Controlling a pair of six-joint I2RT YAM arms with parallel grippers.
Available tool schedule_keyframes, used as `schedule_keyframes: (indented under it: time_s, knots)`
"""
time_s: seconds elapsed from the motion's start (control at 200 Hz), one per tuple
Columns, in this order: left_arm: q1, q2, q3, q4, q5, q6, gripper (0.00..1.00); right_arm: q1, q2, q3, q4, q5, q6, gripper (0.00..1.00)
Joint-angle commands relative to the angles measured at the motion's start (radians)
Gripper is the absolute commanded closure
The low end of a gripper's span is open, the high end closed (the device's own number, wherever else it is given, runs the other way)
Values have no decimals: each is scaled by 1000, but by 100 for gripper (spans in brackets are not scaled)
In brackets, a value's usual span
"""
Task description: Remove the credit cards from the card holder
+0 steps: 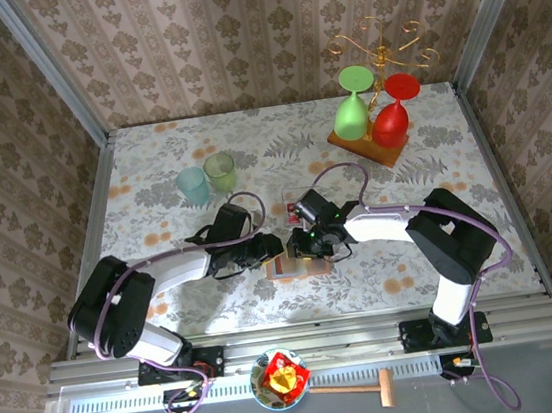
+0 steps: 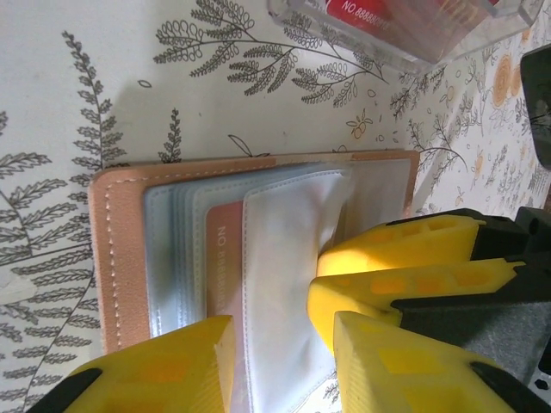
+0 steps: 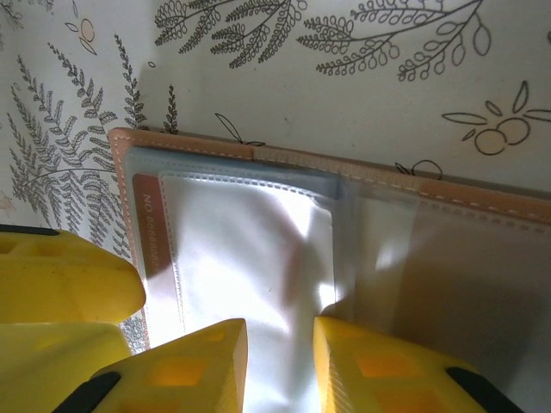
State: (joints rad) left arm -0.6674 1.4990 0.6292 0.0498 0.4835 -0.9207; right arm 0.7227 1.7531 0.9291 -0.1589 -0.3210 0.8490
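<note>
Baring a credit card (image 2: 224, 275): your right pincer (image 3: 277, 334) nips a clear sleeve (image 2: 284, 232) of the card holder (image 2: 120, 258) (jaws part-open); your left pincer (image 2: 282, 331), part-open and empty, should pinch that card next.

This is a robot test booth (dressed homely), with aluminium frame rails (image 1: 323, 340), wallpapered walls (image 1: 235, 40) and a floral tablecloth (image 1: 248, 139).

- My card holder (image 2: 120, 249) reads salmon-brown with pale stitching, and its pockets run grey-blue to glossy white.
- The credit card (image 2: 222, 275) in it is dull red with white lettering.
- I see yellow fingers on the left gripper (image 2: 284, 370) and the right gripper (image 3: 280, 361).
- The tablecloth (image 1: 151, 171) is white, with grey ferns and orange blooms.
- The teal cup (image 1: 192, 185) and the green cup (image 1: 219, 170) are both pale.
- One glass (image 1: 351, 117) is green and the other glass (image 1: 392, 122) is red.
</note>
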Motion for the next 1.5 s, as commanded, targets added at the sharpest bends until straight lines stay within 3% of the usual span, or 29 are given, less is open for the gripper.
schedule_keyframes:
  time_s: [0.0, 0.54, 1.125, 1.495]
  knots:
    - [-8, 23, 15, 18, 15, -10, 64, -10, -21, -26, 10, -18, 24, 72]
    - [-21, 49, 27, 20, 15, -18, 65, -28, -38, -65, 64, -47, 44, 72]
    - [-33, 60, 27, 50, 22, -24, 81, -32, -41, -72, 78, -56, 54, 72]
    - [-35, 56, 32, 45, 23, -26, 80, -38, -130, -81, 59, -20, 55, 71]
